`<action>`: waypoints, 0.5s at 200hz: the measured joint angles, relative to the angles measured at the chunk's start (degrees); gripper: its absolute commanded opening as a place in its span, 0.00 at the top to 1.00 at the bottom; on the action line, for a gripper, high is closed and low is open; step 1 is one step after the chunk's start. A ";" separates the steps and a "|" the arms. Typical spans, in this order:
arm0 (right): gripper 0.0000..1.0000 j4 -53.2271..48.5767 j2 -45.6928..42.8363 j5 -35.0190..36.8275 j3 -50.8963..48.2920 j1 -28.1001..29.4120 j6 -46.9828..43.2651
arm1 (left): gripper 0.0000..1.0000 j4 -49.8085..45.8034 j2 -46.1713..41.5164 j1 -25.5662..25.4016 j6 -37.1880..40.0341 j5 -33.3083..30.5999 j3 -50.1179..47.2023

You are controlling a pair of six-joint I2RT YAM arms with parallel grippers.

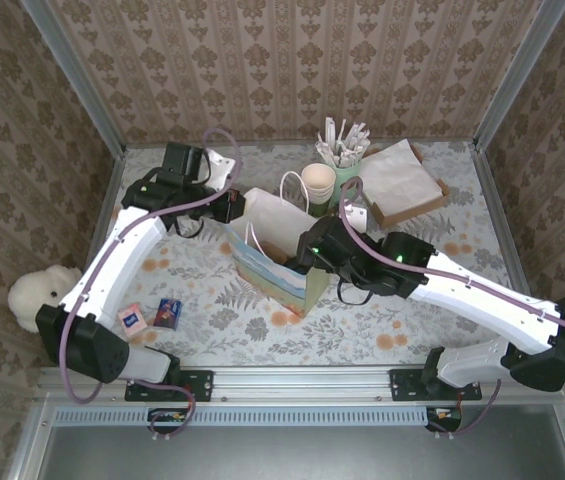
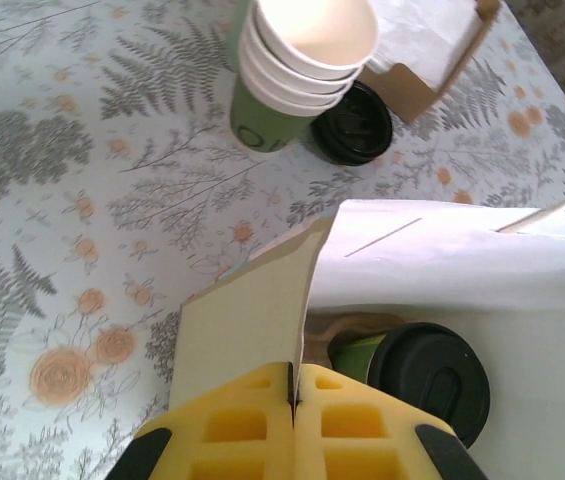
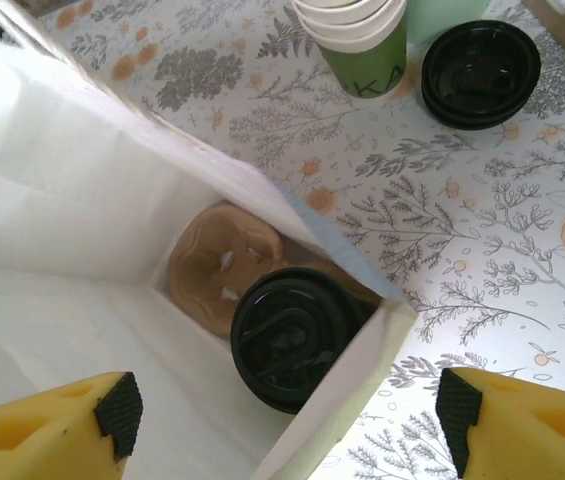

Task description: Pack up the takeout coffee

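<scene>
A white paper bag (image 1: pixel 272 250) stands open mid-table. Inside it sits the takeout coffee: a green-walled cup with a black lid (image 3: pixel 292 335) (image 2: pixel 430 378) resting in a brown pulp carrier tray (image 3: pixel 217 265) (image 2: pixel 347 325). My left gripper (image 2: pixel 295 385) (image 1: pixel 234 208) is shut on the bag's upper edge (image 2: pixel 252 320), its yellow fingers pressed together on the paper. My right gripper (image 3: pixel 289 418) (image 1: pixel 307 250) hovers over the bag's mouth, open, its pads wide apart and touching nothing. The cup's lower part is hidden by the bag wall.
Behind the bag stand a stack of paper cups (image 1: pixel 319 183) (image 2: pixel 307 50), black lids (image 3: pixel 480 72) (image 2: pixel 354 122), a green cup of white sticks (image 1: pixel 342 150) and a napkin stack (image 1: pixel 399 180). Two small packets (image 1: pixel 152 317) lie near left. A white plush toy (image 1: pixel 37 295) sits beyond the left edge.
</scene>
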 measured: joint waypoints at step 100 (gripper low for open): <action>0.42 -0.17 8.09 -6.95 7.58 -9.01 -10.80 | 1.00 5.25 -12.61 -9.42 -34.64 -24.09 -12.15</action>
